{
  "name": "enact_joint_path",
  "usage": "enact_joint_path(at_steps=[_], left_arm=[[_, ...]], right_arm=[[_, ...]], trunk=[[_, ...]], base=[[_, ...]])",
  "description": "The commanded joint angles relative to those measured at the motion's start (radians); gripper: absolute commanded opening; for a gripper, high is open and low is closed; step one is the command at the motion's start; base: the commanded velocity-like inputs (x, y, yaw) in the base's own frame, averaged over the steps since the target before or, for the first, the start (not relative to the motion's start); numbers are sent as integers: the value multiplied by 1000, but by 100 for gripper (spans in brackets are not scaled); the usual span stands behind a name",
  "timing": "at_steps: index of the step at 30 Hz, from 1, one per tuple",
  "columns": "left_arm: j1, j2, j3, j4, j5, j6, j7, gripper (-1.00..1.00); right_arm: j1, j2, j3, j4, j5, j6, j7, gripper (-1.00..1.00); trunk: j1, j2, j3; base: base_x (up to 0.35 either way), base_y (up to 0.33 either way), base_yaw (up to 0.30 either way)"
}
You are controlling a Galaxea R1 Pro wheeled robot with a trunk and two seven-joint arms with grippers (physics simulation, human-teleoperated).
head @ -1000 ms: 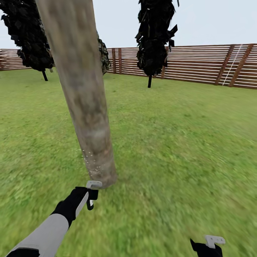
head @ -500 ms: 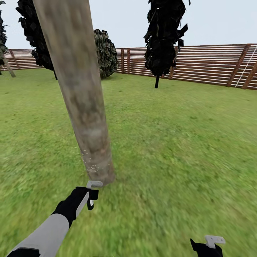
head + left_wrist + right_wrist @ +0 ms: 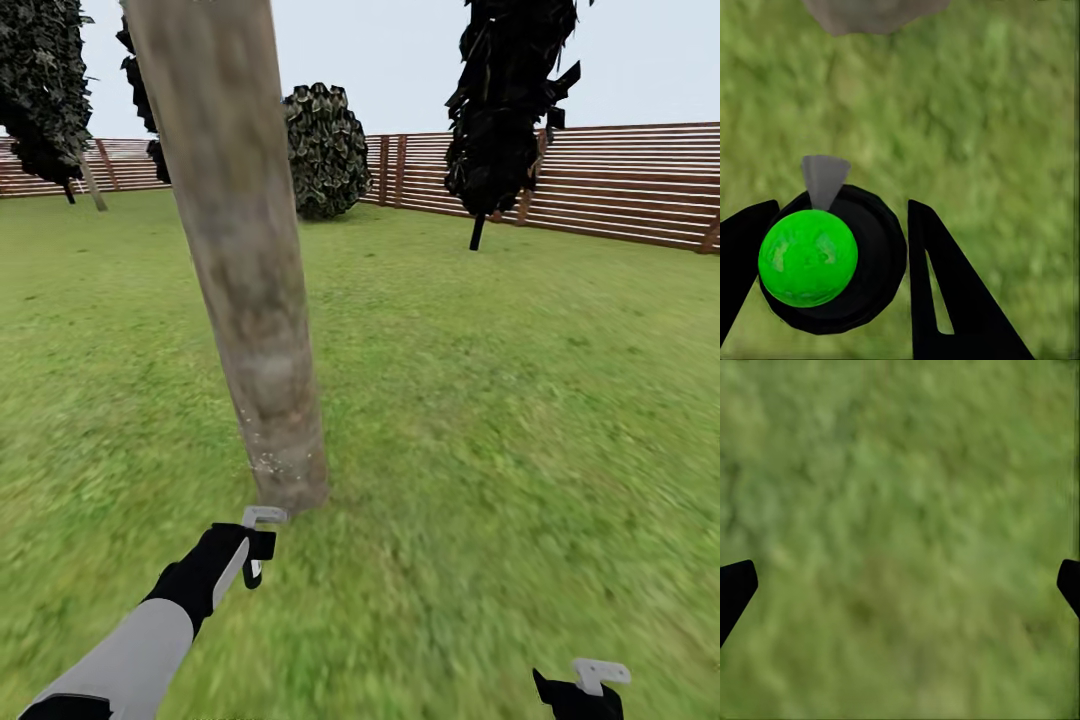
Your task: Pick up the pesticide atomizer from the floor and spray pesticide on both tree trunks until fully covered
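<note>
Left gripper (image 3: 840, 262) clamped on pesticide atomizer (image 3: 832, 259), nozzle just short of tree trunk (image 3: 250, 300); right gripper (image 3: 900, 585) spread, empty; risk: upper bark likely left unsprayed

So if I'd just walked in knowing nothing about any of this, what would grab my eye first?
Probably the thick grey-brown tree trunk leaning up through the left half of the head view, rising from the grass. Next, the left gripper right at its base, shut on the pesticide atomizer, which in the left wrist view shows a bright green ball in a black ring. Far behind run a brown slatted fence and dark trees.
</note>
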Motion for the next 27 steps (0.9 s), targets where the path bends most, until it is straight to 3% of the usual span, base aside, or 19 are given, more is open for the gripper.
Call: enact_joint_path(at_steps=[1, 7, 14, 27], left_arm=[[0, 0, 0, 0, 0, 0, 0, -100], [0, -2, -1, 1, 4, -1, 0, -100], [0, -3, -3, 1, 6, -2, 0, -100], [0, -3, -3, 1, 6, -2, 0, -100]], right_arm=[[0, 0, 0, 0, 0, 0, 0, 100], [0, 0, 0, 0, 0, 0, 0, 100], [0, 0, 0, 0, 0, 0, 0, 100], [0, 0, 0, 0, 0, 0, 0, 100]], trunk=[[0, 0, 0], [0, 0, 0], [0, 0, 0], [0, 0, 0]], base=[[19, -274, 23], [71, -274, 30], [90, -274, 195], [82, -274, 17]])
